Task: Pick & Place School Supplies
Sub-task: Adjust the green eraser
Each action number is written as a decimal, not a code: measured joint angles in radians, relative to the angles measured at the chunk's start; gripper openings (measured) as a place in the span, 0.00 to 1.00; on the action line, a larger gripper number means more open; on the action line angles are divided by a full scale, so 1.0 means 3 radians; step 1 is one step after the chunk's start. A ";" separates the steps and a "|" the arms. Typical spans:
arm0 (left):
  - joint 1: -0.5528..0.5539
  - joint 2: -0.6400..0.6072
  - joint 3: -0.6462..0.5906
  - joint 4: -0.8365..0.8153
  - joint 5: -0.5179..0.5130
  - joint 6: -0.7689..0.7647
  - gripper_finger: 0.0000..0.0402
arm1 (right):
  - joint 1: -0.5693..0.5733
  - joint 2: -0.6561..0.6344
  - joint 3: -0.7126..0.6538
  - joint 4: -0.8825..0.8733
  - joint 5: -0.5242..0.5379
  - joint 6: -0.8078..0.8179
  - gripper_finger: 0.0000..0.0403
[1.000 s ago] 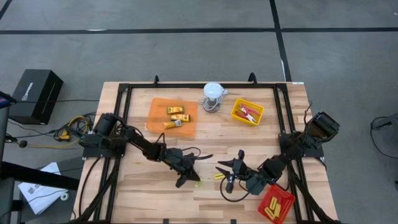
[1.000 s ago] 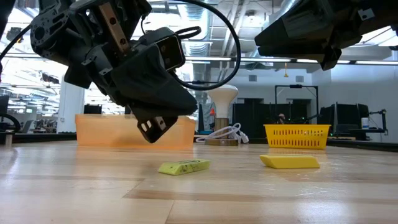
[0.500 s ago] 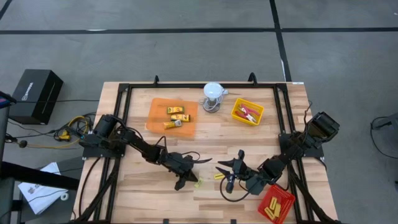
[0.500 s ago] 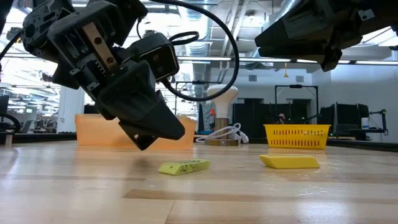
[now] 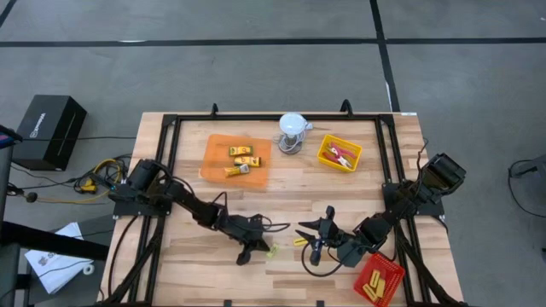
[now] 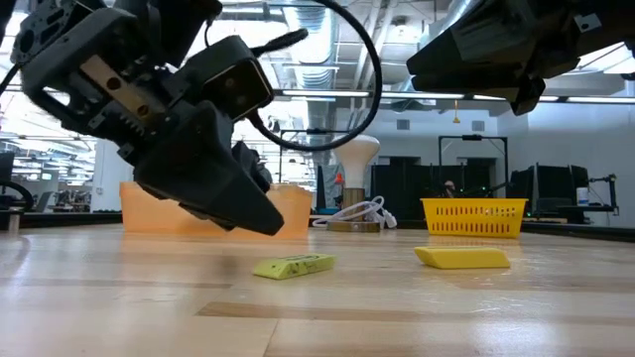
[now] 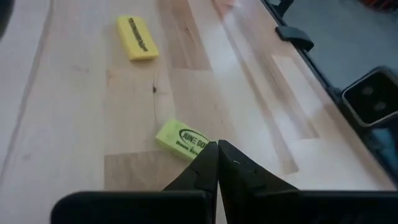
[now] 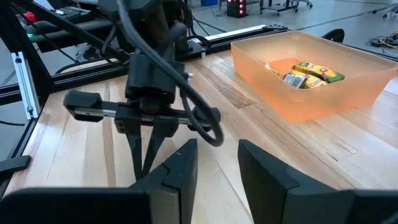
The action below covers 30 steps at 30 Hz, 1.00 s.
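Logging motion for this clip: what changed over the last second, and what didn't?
The left tool drew back toward its own side and sank closer to the table, its fingers closing fully on nothing. The pale green packet and the yellow block lie where they were, untouched. The right tool kept its place, fingers parted and empty.

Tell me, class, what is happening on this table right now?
The left gripper is shut and empty, poised just above a small yellow-green packet lying on the wooden table. A yellow block lies beyond it. The right gripper waits nearby, open. Some supplies already sit in the orange tray and yellow basket.
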 joint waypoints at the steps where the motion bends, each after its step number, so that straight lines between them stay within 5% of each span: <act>1: -0.0020 0.0000 0.0000 0.0002 -0.0041 0.0087 0.01 | 0.0000 0.0000 0.0000 0.0001 0.0000 0.0000 0.27; 20: 0.0000 0.0000 0.0001 0.0035 -0.0238 0.0602 0.01 | -0.0018 0.0000 0.0000 0.0012 -0.0041 -0.0059 0.27; 30: 0.0000 -0.0001 0.0004 0.0061 -0.0238 0.0624 0.01 | 0.0163 -0.0010 0.0001 -0.0017 0.1013 -0.0477 0.23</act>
